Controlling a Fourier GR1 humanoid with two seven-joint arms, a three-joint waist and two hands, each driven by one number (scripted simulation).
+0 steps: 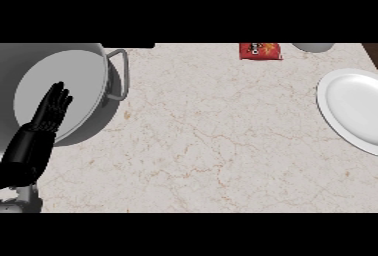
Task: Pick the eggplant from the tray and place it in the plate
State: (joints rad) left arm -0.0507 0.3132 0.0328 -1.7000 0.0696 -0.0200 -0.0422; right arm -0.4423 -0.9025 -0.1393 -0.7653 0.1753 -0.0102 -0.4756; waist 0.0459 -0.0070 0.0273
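Note:
A white plate (354, 107) lies at the right edge of the counter, partly cut off by the view. No eggplant and no tray show anywhere in the head view. My left hand (52, 107) stands at the left with straight fingers pointing up, over a large grey pot (92, 60), and holds nothing. My right hand does not show.
The grey pot fills the upper left, with a metal handle (119, 75) on its right side. A red snack packet (260, 51) lies at the far edge, and a grey cup (314, 47) sits partly cut off beside it. The marble counter (214, 145) spreads between pot and plate.

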